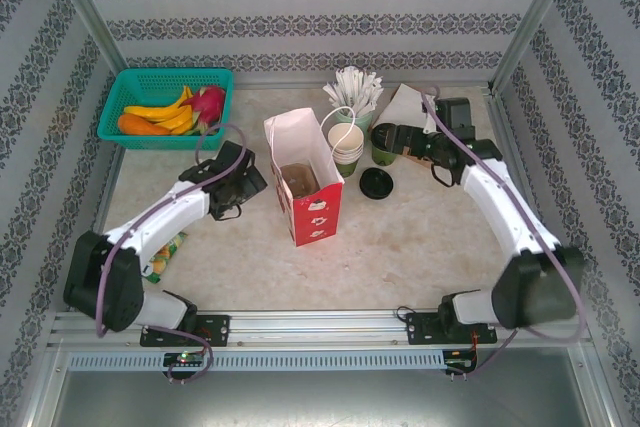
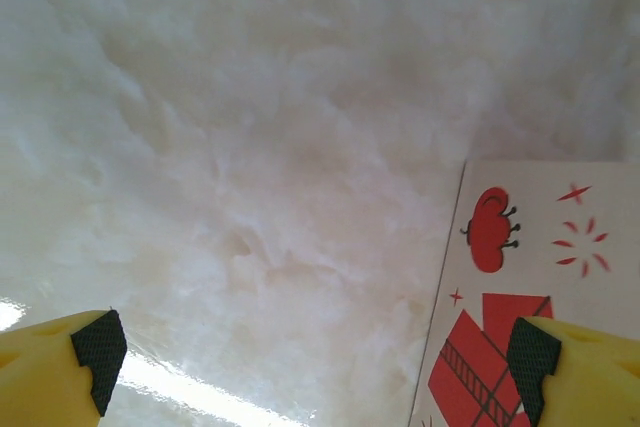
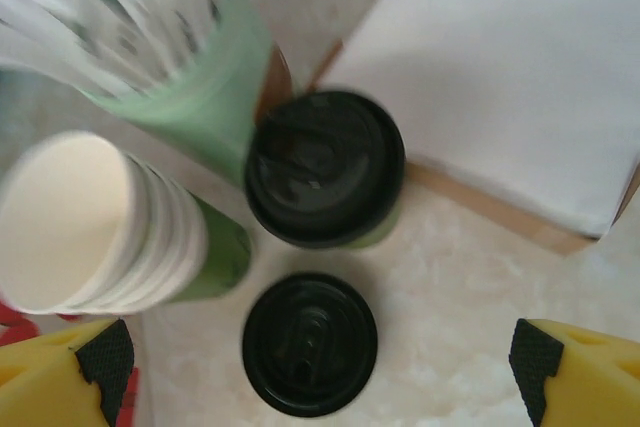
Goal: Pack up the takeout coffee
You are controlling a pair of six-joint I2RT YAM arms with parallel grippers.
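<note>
A green paper cup capped with a black lid (image 3: 325,169) stands beside a stack of empty green cups (image 3: 100,222). A second black lid (image 3: 310,344) lies loose on the table in front of it. My right gripper (image 3: 320,377) hovers open over the two lids, holding nothing. From above, the lidded cup (image 1: 382,156) sits under the right gripper (image 1: 388,140), with the loose lid (image 1: 376,183) nearer me. The brown pulp tray (image 1: 298,179) lies inside the red-and-white bag (image 1: 318,212). My left gripper (image 1: 250,185) is open just left of the bag (image 2: 530,277).
A green cup of white wrapped straws (image 1: 352,97) and a pile of white napkins (image 1: 405,107) stand behind the cups. A green basket of fruit (image 1: 130,137) is at the back left. A snack packet (image 1: 165,252) lies under the left arm.
</note>
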